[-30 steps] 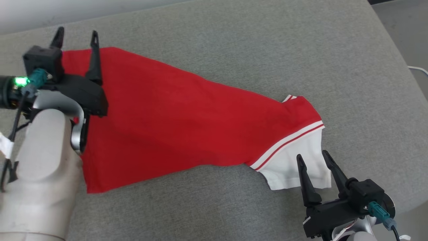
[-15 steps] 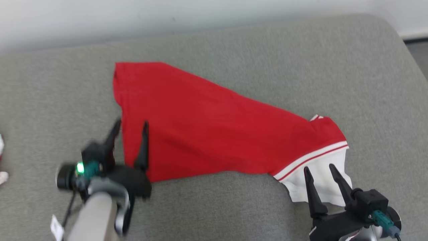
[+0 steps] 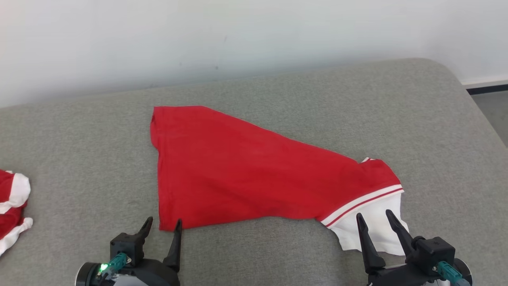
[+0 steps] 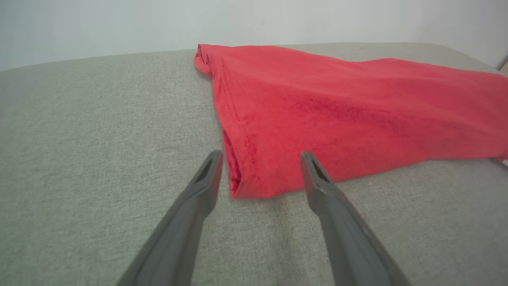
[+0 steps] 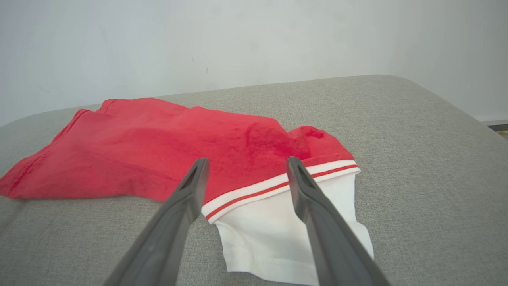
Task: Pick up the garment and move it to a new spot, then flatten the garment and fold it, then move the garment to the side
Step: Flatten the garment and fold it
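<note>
The garment point(image 3: 246, 174) is a red shirt with a white, red-striped sleeve, lying folded and flat on the grey cushion. My left gripper point(image 3: 163, 223) stands open at the lower left, its fingertips just short of the shirt's near left corner point(image 4: 254, 186). At the lower right my right gripper point(image 3: 373, 216) is open too, its fingers over the white sleeve point(image 5: 270, 230). Nothing sits between either pair of fingers.
A second red-and-white cloth point(image 3: 12, 206) lies at the far left edge. The grey cushion point(image 3: 317, 99) runs back to a white wall point(image 3: 238, 35); its right side rounds off to the floor point(image 3: 490, 107).
The head camera has tilted up, so the whole picture shifted. My left arm has drawn back from the shirt's far left corner to its near left corner. The right gripper holds its place.
</note>
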Robot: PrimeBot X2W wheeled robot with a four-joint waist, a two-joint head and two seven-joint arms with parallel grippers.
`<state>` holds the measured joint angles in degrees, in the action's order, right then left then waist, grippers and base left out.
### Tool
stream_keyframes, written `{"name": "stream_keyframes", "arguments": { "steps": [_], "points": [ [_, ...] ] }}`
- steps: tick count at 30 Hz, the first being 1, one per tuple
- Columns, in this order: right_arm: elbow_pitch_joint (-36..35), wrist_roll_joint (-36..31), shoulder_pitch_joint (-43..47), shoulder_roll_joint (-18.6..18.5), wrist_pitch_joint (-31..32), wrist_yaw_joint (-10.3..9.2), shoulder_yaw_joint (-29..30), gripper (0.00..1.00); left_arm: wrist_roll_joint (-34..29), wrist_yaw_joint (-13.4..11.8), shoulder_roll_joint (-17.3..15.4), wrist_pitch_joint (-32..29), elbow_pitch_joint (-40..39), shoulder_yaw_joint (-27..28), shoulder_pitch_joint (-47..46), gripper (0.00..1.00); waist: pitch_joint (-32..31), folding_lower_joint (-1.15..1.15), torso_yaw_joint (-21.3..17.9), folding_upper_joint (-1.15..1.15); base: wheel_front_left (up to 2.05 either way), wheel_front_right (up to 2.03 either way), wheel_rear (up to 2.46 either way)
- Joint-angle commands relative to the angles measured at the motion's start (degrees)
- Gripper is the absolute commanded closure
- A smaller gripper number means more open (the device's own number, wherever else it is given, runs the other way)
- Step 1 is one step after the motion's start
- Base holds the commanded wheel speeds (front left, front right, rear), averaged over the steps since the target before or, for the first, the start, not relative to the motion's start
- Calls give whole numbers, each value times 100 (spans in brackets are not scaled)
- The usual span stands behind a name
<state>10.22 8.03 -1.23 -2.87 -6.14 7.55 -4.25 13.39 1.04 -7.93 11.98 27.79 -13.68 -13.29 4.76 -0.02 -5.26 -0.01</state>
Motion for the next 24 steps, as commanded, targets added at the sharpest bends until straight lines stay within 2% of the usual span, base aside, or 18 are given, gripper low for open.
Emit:
{"name": "stream_keyframes", "arguments": {
  "steps": [1,10,11,12,13,19,24],
  "points": [
    [-22,57,6,-3,-13,-13,-13,0,38,-14,-23,-65,66,11,41,0,47,2,-97,1,0,0,0],
    [-52,80,-73,-3,-57,-13,5,0,245,-48,-39,-295,420,97,-217,0,284,2,-308,1,0,0,0],
    [-50,80,-76,-3,-61,-13,12,0,254,-46,-31,-294,446,108,-228,2,300,2,-317,1,0,0,0],
    [-44,79,-79,-3,-73,-13,23,0,256,-49,-31,-298,466,111,-248,31,312,2,-319,1,0,0,0],
    [-37,85,-86,-3,-85,-13,31,0,282,-43,-26,-283,472,119,-277,100,324,2,-318,1,0,0,0],
    [18,116,-146,-2,-141,-13,91,0,406,29,-21,-125,452,168,-412,100,346,2,-222,1,0,0,0],
    [104,123,-149,-3,-164,-13,96,0,443,-9,41,122,27,200,-277,100,193,2,-82,1,0,0,0]
  ]
}}
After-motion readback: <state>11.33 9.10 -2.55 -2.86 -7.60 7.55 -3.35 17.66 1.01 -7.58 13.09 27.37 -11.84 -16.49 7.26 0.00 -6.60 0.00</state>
